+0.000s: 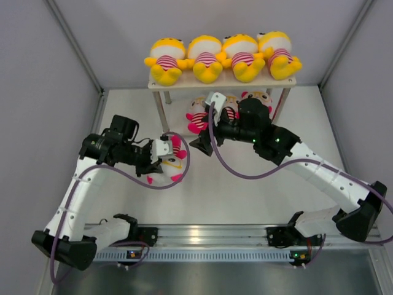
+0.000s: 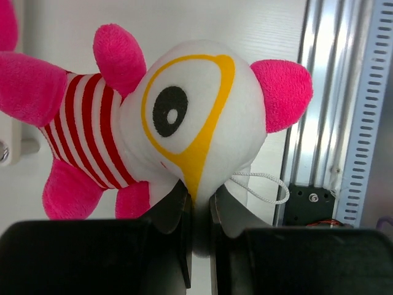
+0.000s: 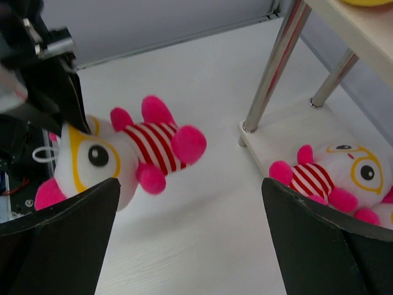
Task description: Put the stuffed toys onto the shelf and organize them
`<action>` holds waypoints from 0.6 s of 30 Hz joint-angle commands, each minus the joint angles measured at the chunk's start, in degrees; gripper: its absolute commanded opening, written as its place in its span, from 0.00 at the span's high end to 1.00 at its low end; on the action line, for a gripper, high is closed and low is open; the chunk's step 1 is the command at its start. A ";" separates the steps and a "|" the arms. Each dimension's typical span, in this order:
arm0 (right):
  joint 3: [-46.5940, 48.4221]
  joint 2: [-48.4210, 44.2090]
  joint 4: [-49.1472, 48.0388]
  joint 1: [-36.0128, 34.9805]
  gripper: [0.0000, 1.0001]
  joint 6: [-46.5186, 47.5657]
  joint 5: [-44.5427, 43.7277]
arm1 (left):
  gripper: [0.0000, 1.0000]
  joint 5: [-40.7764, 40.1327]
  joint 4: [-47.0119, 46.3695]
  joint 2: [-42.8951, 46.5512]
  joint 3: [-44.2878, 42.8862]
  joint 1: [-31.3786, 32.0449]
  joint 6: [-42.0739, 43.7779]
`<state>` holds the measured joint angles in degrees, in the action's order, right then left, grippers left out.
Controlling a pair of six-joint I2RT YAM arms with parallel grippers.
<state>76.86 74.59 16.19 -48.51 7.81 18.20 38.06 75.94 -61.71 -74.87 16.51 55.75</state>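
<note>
**Top external view: one pink doll in hand, lower tier not yet filled**

Top external view first. Four yellow dolls (image 1: 206, 58) sit in a row on the upper board of the shelf (image 1: 184, 84), at the far side of the desk (image 1: 245, 196). On the lower tier lie the shelved pink dolls (image 1: 198, 115). The right arm (image 1: 307, 163) covers part of that row, so we read three but cannot be sure.

Left pincer (image 2: 196, 206): closed on the pink doll (image 2: 184, 123), with the jaws nipping the plush at the lower edge of its white head. The doll lies sideways in the grip, its striped shirt and legs pointing away from the pincer. Seen from overhead, it is out over the open desk, left of the shelf front and apart from it. It is lifted clear of the surface.

Right pincer (image 3: 190, 184): jaws spread wide, nothing between them. It hovers just before the left end of the lower tier, where one of the shelved pink dolls (image 3: 331, 178) lies face up near a metal leg (image 3: 273, 74).

Our reading is that the top row is done and this looks like the last doll for the bottom row. Next, the right pincer should take the doll from the left one. The right arm must then bring the doll in low, under the upper board and between the legs, to the free slot. That slot is hidden from us. The hold on the head looks thin, so we'd move gently.
</note>
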 commanded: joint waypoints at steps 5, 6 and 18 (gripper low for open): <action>6.73 6.98 6.58 2.89 0.01 -2.01 -1.50 | 1.00 8.17 10.63 -3.68 -1.95 9.85 3.58; 4.81 6.98 6.06 3.16 0.01 -2.71 -0.71 | 1.00 8.25 10.72 -3.59 -1.68 10.55 3.41; -2.23 9.87 1.30 2.29 0.10 -15.10 12.83 | 1.00 7.30 10.54 -3.50 -3.35 13.90 3.84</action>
<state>75.40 83.90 20.78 -45.32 -2.07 26.13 44.40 76.84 -66.13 -75.44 30.09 57.41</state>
